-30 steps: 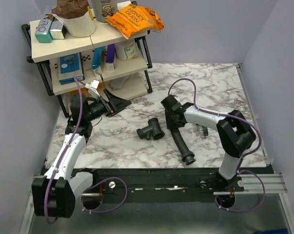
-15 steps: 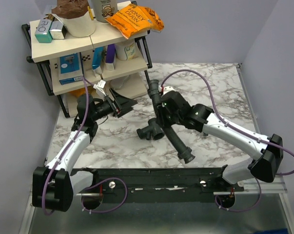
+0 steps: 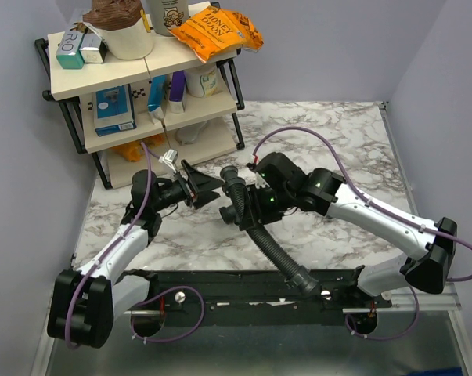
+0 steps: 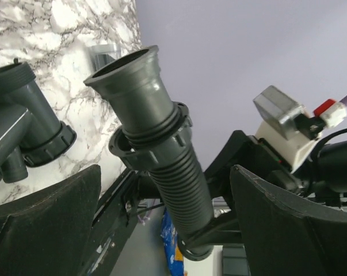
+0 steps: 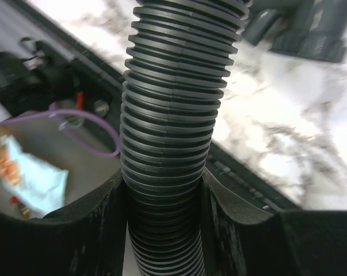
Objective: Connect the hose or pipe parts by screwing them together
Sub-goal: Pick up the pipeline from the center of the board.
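**Hose lifted in the right gripper, fitting lying loose beneath it**

Nearest me, the lower collar end (image 3: 304, 280) of the ribbed flexible hose (image 3: 279, 252) hangs over the near edge of the table (image 3: 337, 141). From there the hose climbs toward the middle. My right gripper (image 5: 164, 195) is clamped across its corrugated midsection, with ribs pressed against both fingers (image 5: 98, 230).

I judge the hose light but springy. Held this far back, its free ends will droop and wander. The firmer places to hold are the smooth neck and the ring nut (image 4: 127, 155) behind the flared mouth (image 4: 124, 75).

The branched pipe fitting (image 4: 23, 115) lies on the marble near the table's middle, just beside the gripped hose. It looks rigid and smooth, so it will likely skate or spin unless pinned by its barrel.

My left gripper (image 3: 212, 186) stands spread wide and holds nothing. The flared mouth is just ahead of it. I cannot tell whether they touch.

A shelf rack (image 3: 71, 78) fills the far-left corner.
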Controlling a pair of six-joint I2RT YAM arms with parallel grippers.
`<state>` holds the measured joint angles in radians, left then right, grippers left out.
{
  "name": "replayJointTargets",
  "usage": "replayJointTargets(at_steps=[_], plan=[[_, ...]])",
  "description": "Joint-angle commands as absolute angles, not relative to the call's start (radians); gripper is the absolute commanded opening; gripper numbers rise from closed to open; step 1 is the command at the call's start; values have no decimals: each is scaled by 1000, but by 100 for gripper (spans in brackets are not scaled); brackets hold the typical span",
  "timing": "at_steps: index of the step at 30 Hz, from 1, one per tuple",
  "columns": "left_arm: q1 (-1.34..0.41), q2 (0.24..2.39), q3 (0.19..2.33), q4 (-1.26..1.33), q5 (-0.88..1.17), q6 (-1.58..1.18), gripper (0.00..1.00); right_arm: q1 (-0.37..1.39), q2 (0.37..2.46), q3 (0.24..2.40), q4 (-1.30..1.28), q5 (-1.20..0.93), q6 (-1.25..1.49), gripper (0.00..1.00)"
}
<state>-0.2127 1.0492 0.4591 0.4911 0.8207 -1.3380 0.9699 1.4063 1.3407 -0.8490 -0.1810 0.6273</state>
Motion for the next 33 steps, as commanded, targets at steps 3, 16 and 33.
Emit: replayJointTargets(at_steps=[3, 16, 33], plan=[[-232, 1023, 440, 499, 801, -1361, 99, 960, 1443, 1431, -922, -391, 778, 1], [-252, 853, 370, 235, 706, -1341, 99, 946, 1666, 1690, -1060, -356, 765, 1], [-236, 887, 394, 155, 657, -1416, 99, 934, 1726, 1647, -971, -417, 746, 1]])
